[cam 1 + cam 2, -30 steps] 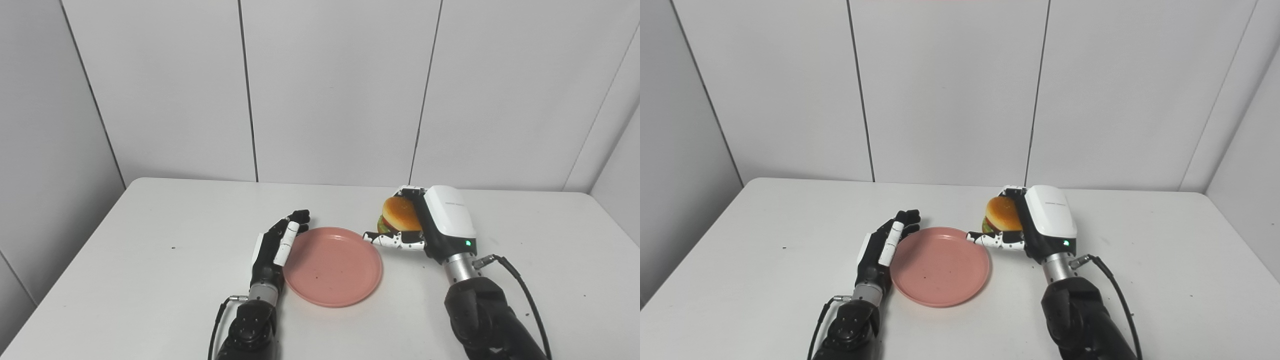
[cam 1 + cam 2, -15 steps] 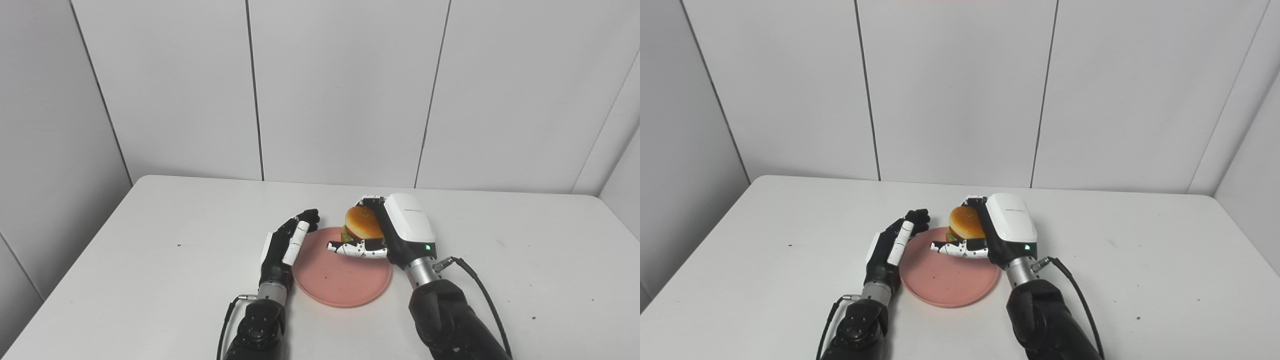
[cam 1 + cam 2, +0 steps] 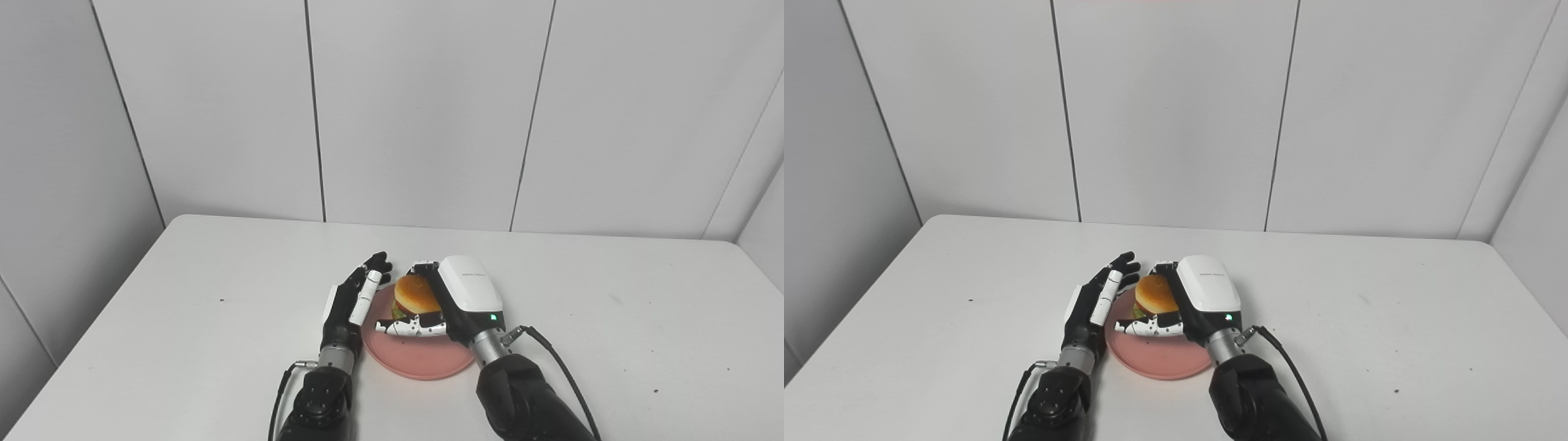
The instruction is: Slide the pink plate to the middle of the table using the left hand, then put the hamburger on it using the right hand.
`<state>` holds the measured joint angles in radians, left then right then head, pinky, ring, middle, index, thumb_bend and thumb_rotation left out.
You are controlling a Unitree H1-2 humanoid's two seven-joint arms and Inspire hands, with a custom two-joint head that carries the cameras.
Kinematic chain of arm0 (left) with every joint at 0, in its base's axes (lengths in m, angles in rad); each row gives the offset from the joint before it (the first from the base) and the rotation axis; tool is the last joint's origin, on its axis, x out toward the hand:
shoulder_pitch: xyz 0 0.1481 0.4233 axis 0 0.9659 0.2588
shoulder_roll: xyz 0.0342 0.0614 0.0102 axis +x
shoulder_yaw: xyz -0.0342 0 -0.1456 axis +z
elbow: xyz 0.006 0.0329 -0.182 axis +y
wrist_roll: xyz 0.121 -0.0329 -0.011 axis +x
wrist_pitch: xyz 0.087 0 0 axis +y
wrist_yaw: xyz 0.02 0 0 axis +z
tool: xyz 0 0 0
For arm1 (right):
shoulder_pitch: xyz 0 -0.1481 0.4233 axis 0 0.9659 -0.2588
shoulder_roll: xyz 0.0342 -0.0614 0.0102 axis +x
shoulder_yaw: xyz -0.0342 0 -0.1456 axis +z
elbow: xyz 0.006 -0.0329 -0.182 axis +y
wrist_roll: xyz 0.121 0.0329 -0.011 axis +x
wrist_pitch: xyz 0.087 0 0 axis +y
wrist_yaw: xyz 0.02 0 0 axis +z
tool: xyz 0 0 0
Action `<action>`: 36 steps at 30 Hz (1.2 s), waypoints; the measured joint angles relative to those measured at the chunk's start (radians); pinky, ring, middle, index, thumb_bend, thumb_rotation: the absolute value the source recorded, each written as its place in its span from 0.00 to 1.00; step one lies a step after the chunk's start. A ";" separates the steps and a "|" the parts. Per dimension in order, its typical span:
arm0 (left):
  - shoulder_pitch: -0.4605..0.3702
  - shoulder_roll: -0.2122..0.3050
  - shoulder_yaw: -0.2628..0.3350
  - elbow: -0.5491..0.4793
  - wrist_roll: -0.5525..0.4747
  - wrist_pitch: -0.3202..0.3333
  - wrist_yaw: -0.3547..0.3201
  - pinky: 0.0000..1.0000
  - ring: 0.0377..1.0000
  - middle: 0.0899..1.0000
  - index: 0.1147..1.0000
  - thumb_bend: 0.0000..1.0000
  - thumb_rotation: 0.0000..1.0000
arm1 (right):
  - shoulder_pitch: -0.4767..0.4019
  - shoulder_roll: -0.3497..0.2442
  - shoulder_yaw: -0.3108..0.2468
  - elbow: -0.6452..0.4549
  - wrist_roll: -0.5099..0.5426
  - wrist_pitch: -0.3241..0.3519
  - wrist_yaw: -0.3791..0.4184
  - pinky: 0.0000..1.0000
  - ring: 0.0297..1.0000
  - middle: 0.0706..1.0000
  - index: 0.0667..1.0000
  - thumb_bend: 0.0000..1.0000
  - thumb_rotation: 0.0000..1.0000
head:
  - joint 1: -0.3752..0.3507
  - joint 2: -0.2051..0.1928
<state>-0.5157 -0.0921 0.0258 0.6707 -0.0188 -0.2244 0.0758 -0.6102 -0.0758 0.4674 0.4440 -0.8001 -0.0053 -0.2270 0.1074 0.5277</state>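
Right robot hand (image 3: 450,306) grips glossy hamburger (image 3: 416,296) over round plate (image 3: 422,361).

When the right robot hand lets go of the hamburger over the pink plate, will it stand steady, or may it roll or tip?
The hamburger looks squat with a domed top, so it should probably settle flat. It appears tilted in the right robot hand, so it may rock first. The plate has a raised rim that could stop it.
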 measured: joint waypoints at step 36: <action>-0.001 0.001 -0.003 -0.003 0.005 -0.001 0.012 0.77 0.80 0.78 0.69 0.76 0.90 | -0.062 -0.012 0.081 0.229 -0.065 -0.037 -0.086 0.77 0.79 0.81 0.77 0.77 0.89 | -0.006 -0.003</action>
<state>-0.5163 -0.0906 0.0225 0.6674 -0.0138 -0.2252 0.0875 -0.6723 -0.0878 0.5484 0.6729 -0.8653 -0.0418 -0.3126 0.1012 0.5246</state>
